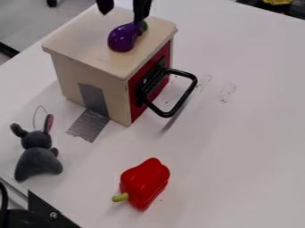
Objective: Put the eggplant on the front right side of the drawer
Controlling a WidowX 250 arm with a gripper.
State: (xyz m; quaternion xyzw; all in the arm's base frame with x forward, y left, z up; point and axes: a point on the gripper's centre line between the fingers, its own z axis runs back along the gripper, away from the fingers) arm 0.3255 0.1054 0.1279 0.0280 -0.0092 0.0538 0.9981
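Eggplant [122, 38]: purple, glossy, lying on the flat top of the wooden drawer box [83, 33], close to the top edge above the red front. Fat end toward the camera, green stem end pointing away, toward the far right corner of the box top.

Pincer [122, 18]: black, hanging in from the top edge of the view, fingers spread with a clear gap, grasping nothing. One finger ends right at the eggplant's neck, overlapping it in view; contact, can't tell. Other finger is off to the left, over the box top's far part.

Box: pale wood, red front [166, 54] facing right in view, black handle [193, 82] sticking out over the desk [238, 147]. Grey tape [89, 124] runs from the box's near side down onto the desk.

Outward: grey plush mouse [39, 156], left, near the box, pink inside one ear, thin loop at its head. Red bell pepper [143, 182] lies in the lower middle, green stem to the left, well apart from the box. Faint dark marks [227, 91] on the white desk, right of the handle. Black bracket [47, 211] with a screw, lower left corner. Yellow item [277, 2], top right edge, partly cut off.
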